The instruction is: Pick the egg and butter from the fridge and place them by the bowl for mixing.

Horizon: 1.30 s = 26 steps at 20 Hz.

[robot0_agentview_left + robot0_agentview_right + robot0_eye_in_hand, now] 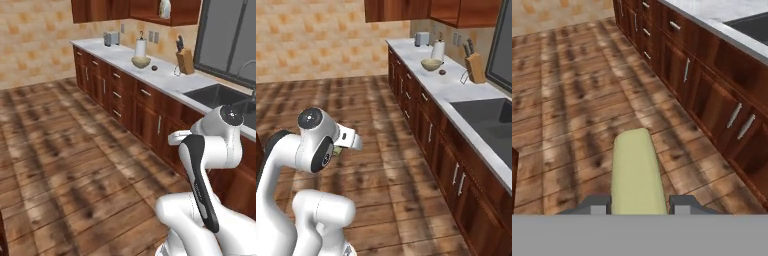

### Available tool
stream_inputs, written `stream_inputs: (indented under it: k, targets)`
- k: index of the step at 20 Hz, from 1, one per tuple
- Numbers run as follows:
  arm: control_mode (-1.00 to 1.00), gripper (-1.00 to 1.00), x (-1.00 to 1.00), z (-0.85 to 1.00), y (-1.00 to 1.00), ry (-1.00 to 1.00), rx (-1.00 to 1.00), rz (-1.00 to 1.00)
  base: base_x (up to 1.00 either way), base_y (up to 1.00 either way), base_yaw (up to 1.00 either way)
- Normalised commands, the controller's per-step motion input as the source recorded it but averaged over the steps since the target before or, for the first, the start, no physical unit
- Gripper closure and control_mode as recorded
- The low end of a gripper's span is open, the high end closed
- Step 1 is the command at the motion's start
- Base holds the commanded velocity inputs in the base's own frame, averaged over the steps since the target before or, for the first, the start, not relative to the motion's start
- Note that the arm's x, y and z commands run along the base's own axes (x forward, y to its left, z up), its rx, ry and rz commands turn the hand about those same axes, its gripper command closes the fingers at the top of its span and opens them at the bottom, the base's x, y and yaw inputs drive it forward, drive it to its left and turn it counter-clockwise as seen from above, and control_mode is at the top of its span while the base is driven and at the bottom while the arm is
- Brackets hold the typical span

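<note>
- Left base view: the bowl is seen on the surface at upper centre, beside a white roll. The egg is judged already set just right of it, so the butter's spot is likely there too.
- Right base view: the same bowl sits at upper right. A pale sliver of the butter shows under the arm's wrist, left of centre.
- Hand view: the tool is clenched on the butter, held out lengthwise over the floor for carrying. This grip is made plain here alone.
</note>
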Motion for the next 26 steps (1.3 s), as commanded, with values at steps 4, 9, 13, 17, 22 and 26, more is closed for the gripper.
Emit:
stream_inputs:
  k: [4,9,13,17,22,26]
  targets:
    - [1.0,1.0,0.0,0.0,0.0,0.0,0.0,0.0,0.93,0.03,0.06]
    - [1.0,1.0,0.0,0.0,0.0,0.0,0.0,0.0,0.93,0.02,0.03]
    - [1.0,1.0,0.0,0.0,0.0,0.0,0.0,0.0,0.93,0.01,0.03]
    - [1.0,1.0,0.0,0.0,0.0,0.0,0.0,0.0,0.94,0.0,0.02]
    - [1.0,1.0,0.0,0.0,0.0,0.0,0.0,0.0,0.94,0.0,0.02]
    - [1.0,1.0,0.0,0.0,0.0,0.0,0.0,0.0,0.94,0.0,0.01]
